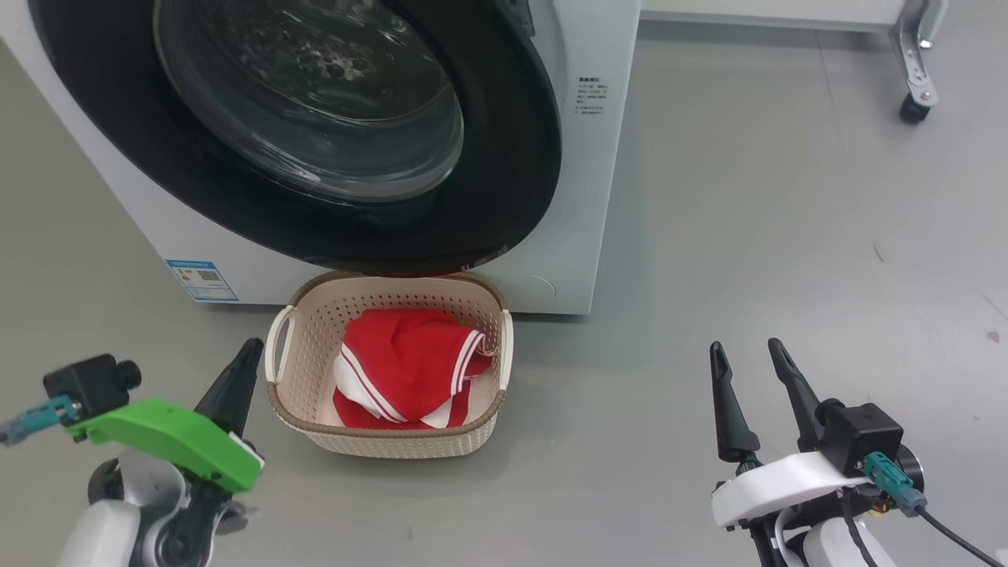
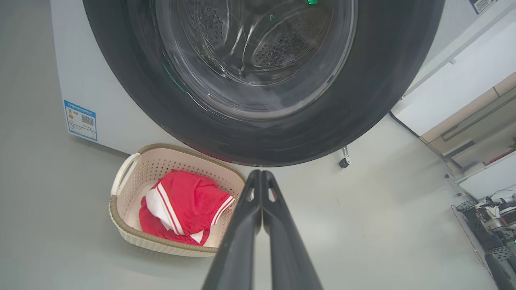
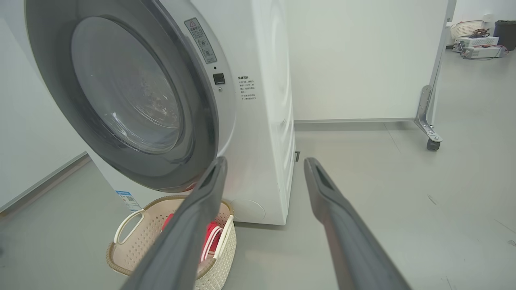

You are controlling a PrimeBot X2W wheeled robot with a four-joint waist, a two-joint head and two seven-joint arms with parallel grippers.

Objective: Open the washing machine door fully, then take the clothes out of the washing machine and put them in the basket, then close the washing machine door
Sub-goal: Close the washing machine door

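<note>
L gripper: low left in head view, fingers pressed together, nothing btwn them. Tips point up toward the basket's left handle but stay apart from it.
R gripper: low right, fingers spread wide, empty, over bare grey floor, well apart from the basket.
Basket: cream, perforated, brown rim, stands on the floor btwn the two grippers and a bit further off, just in front of the machine.
Clothes: red w/ white stripe trim, bunched inside the basket, below rim level.
Washing machine door: black glossy rim, clear bowl window. Its lower edge overhangs the basket's far rim. From R wrist view it stands partly open, off the front; not latched.
Washing machine: white, w/ blue label low on front left.
Far right: caster on a metal bracket.
</note>
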